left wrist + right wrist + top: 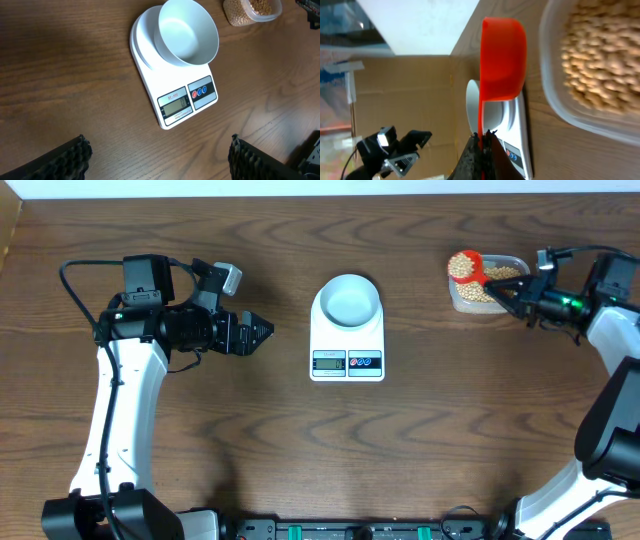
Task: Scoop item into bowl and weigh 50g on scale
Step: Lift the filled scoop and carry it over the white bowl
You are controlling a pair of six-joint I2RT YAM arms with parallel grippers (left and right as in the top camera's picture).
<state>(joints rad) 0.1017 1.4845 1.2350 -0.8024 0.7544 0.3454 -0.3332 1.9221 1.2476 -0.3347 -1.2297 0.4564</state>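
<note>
While my right gripper [481,145] pinches the red scoop [468,267], beans [461,264] fill it.
My left gripper [262,332] has jaws spread; scale [150,80] and bowl [188,32] lie ahead of them.

Bowl [188,32] on scale [150,85] (bean tub [235,15] beyond).

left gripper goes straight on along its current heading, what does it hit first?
Likely the scale, on the side facing it, close to the bowl. The open left gripper points at it with nothing visible between. Height is unclear, so it could clip the bowl instead.
</note>
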